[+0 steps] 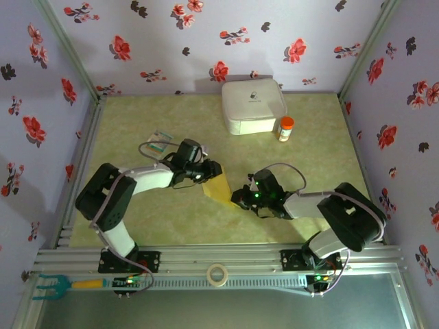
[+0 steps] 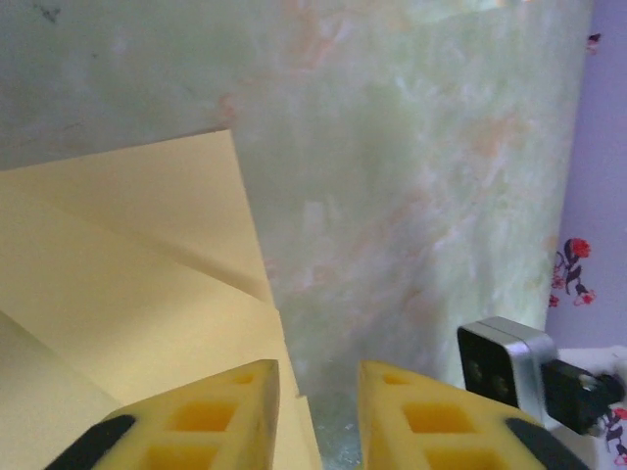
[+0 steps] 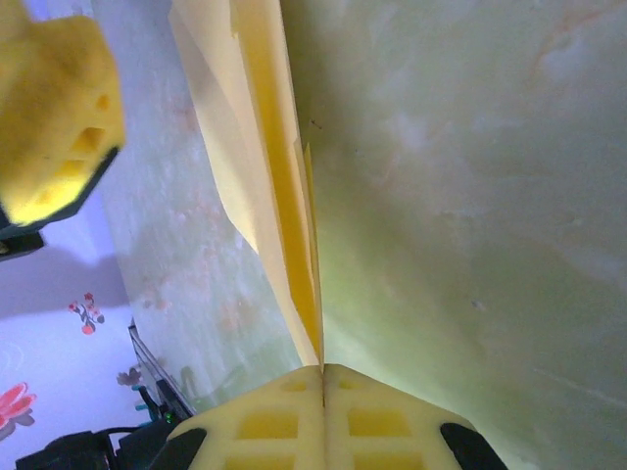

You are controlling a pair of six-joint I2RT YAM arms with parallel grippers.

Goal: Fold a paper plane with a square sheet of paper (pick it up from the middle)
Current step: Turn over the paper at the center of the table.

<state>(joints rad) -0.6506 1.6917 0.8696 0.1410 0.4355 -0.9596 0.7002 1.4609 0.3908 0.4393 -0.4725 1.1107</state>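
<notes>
The square sheet of paper (image 1: 221,186), with folds in it, lies near the middle of the table (image 1: 309,157) in the top view. It sits between the left gripper (image 1: 207,172) at its far-left corner and the right gripper (image 1: 241,199) at its near-right end. In the left wrist view the jaws stand slightly apart with bare table between them. The paper's layered flaps lie just beside the left pad and are not gripped. In the right wrist view the pads are pressed together on the sheet's edge, and the paper rises from the pinch as a narrow doubled strip. To crease well, I judge the right gripper should hold its pinch steady while the left presses along the fold, keeping the layers' edges aligned.
</notes>
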